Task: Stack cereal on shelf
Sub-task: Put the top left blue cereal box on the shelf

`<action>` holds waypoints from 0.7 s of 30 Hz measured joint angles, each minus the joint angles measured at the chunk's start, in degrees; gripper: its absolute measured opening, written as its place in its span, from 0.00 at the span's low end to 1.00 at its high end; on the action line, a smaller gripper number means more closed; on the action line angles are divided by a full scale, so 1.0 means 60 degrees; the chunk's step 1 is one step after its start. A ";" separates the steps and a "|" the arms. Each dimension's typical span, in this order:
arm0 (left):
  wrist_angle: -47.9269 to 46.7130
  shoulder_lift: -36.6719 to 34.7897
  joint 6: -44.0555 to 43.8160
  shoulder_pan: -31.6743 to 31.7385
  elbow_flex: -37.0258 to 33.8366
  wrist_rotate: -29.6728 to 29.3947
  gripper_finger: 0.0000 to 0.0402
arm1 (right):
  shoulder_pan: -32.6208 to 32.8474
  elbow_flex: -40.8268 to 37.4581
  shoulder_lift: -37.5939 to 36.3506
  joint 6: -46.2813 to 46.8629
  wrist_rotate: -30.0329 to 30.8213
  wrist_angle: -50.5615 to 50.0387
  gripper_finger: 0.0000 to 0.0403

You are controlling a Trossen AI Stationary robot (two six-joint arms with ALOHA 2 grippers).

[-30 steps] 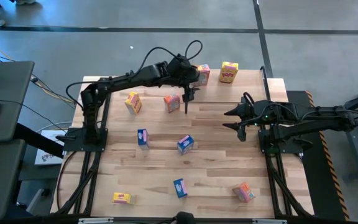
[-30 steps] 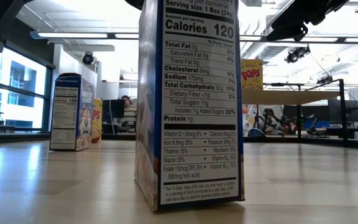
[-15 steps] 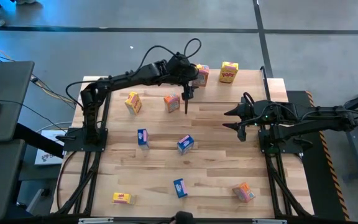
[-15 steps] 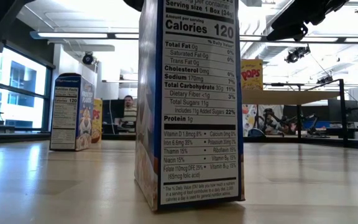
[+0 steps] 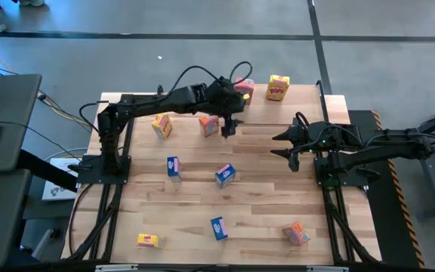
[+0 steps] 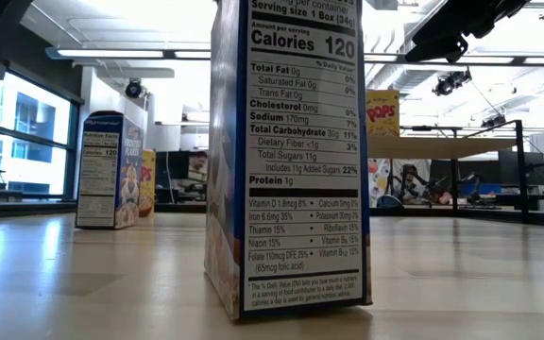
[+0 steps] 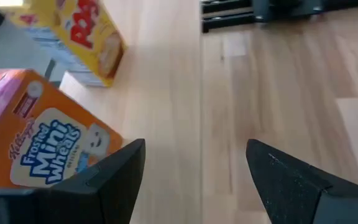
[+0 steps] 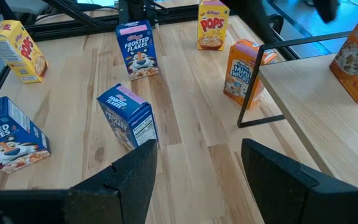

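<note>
While open, left gripper (image 7: 194,171) beside orange box (image 7: 39,146).

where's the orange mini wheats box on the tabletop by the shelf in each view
High view: orange Mini Wheats box, far middle of the table.
Low view: not visible, likely behind the near blue box.
Left wrist view: not visible.
Right wrist view: beside the shelf upright.
Shared landmark: yellow Pops box, its neighbour away from the shelf.

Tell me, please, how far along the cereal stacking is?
Done: a yellow box and an orange box stand on the shelf. In hand: nothing; the left gripper's jaws hang open by another orange box. Left: seven boxes on the table; the right gripper waits, open.
</note>
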 joint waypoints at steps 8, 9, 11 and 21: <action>-0.1213 -0.0440 -0.0009 -0.0408 0.0000 -0.0041 0.68 | 0.0002 0.0000 0.0000 0.0000 -0.0001 -0.0011 0.56; -0.1384 -0.0498 -0.0068 -0.0427 0.0000 -0.0040 0.68 | 0.0002 0.0000 -0.0003 0.0000 -0.0002 -0.0006 0.56; -0.1586 -0.0584 -0.0133 -0.0462 0.0000 -0.0070 0.68 | 0.0002 0.0000 0.0000 0.0000 -0.0002 -0.0010 0.56; -0.2499 -0.1351 -0.0583 -0.0476 -0.0004 -0.0195 0.68 | 0.0001 0.0000 -0.0003 0.0000 0.0000 -0.0004 0.56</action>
